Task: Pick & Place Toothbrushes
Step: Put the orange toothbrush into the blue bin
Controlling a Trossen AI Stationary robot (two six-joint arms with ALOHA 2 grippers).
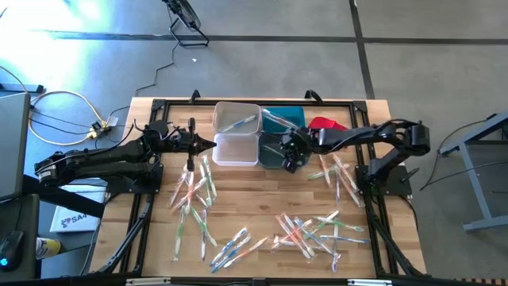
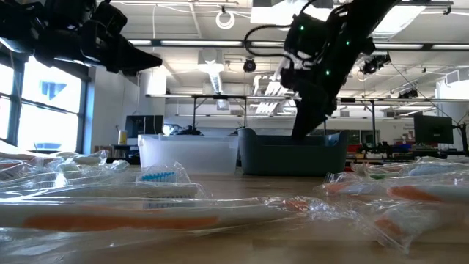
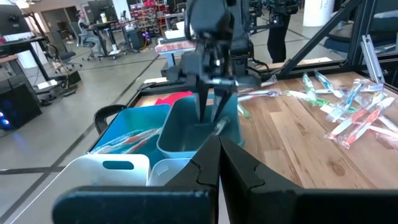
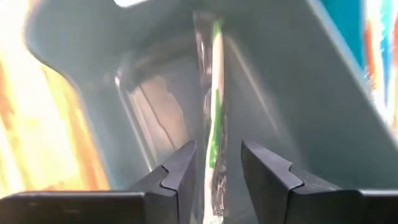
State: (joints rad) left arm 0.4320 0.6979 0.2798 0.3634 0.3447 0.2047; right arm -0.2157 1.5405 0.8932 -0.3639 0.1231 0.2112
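Your right gripper point(image 4: 217, 171) sits down inside the grey-blue bin point(image 3: 186, 134), fingers parted with a green toothbrush point(image 4: 215, 106) standing loose between them, looks like a grab. Left gripper point(image 1: 208, 144) waits by the white bins point(image 1: 236, 131), fingers shut on nothing. Loads more toothbrushes point(image 1: 305, 230) on the worktop point(image 1: 254, 199).

Wooden table point(image 1: 262, 202): four bins point(image 1: 236, 149) clustered at 12 o'clock; wrapped toothbrushes point(image 1: 305, 230) scattered from 3 to 9.

Red cloth point(image 1: 326, 123) beside bins point(image 1: 236, 117) on table point(image 1: 262, 208)
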